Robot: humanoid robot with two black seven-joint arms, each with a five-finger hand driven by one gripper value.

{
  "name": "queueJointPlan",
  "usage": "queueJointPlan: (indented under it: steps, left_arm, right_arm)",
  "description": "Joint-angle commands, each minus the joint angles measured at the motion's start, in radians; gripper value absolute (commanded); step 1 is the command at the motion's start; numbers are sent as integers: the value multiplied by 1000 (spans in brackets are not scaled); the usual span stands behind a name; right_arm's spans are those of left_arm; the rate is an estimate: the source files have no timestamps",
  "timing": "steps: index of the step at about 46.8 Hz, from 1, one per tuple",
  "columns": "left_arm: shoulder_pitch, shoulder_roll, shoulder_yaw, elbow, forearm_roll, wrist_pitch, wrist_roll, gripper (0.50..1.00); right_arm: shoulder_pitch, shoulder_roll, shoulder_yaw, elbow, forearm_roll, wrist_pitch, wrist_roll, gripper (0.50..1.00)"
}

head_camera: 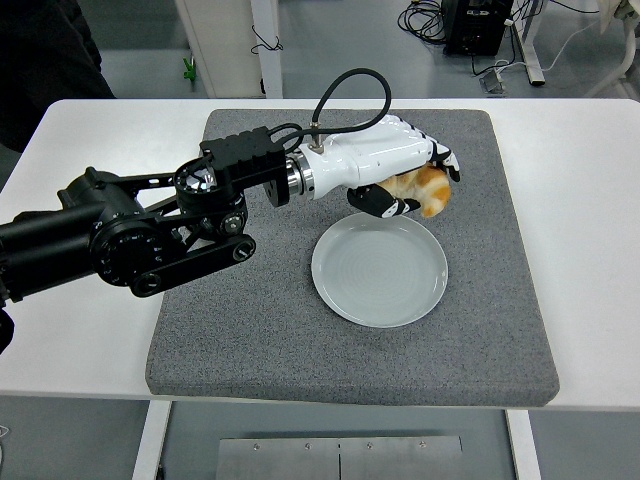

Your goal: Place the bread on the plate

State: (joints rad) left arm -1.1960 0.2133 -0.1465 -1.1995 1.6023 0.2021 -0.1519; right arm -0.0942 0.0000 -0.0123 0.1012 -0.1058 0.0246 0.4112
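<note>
So the left hand [405, 175] has its white fingers [440, 160] curled tight around the bread [428, 190], thumb tucked underneath. The bread's mostly buried in the grip, only its golden end pokes out the right side, so its long axis looks roughly left-right. The plate [379, 268] sits just below the hand, on the grey mat [250, 330].

Grey floor [150, 60], cables [430, 18], white table [590, 180].
</note>
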Motion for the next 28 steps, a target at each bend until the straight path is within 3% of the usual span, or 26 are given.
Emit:
queueJointPlan:
  steps: [1, 11, 28]
  left_arm:
    - [9, 1, 28, 0, 2, 23, -2, 614]
    - [24, 8, 137, 0, -1, 141, -2, 616]
    - [79, 3, 163, 9, -5, 175, -2, 616]
  right_arm:
    - [-1, 0, 0, 2, 0, 0, 0, 1000]
    - [-1, 0, 0, 0, 0, 0, 0, 1000]
    - [1, 0, 0, 0, 0, 0, 0, 1000]
